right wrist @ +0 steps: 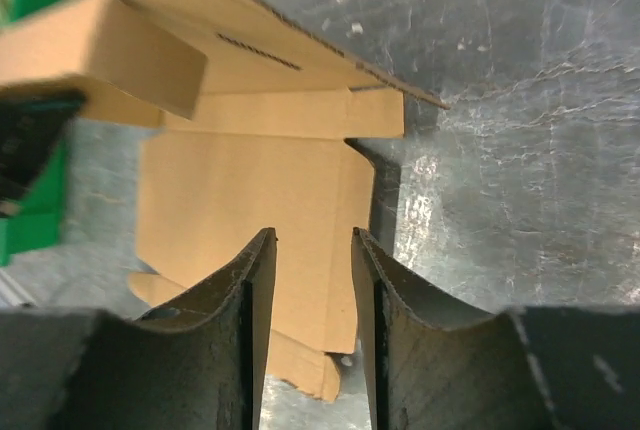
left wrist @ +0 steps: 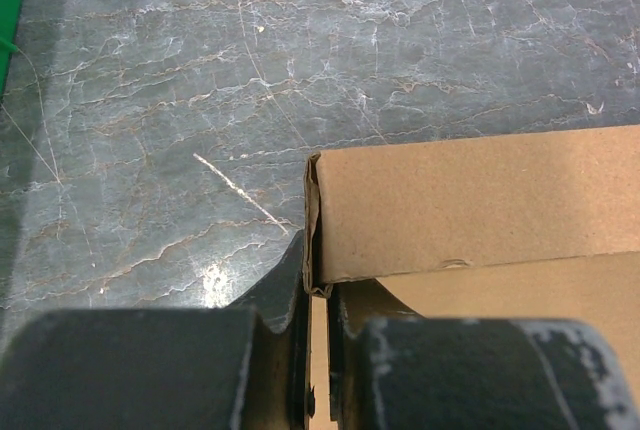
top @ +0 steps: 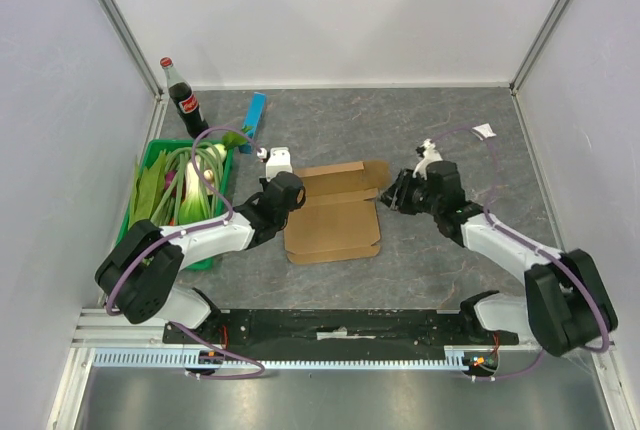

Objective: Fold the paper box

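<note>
The paper box (top: 332,218) is a brown cardboard blank lying on the grey table between the two arms, with one flap raised at its far side. My left gripper (top: 290,193) is shut on the box's left edge; in the left wrist view (left wrist: 318,285) the folded cardboard edge (left wrist: 313,220) sits pinched between the fingers. My right gripper (top: 395,193) hovers at the box's right side, open and empty; in the right wrist view (right wrist: 312,240) its jaws stand apart above the cardboard (right wrist: 250,180).
A green basket (top: 150,212) of leafy vegetables stands at the left. A cola bottle (top: 186,102) and a blue bar (top: 254,118) are at the back left. A small white object (top: 277,159) lies beyond the box. White walls close in the table.
</note>
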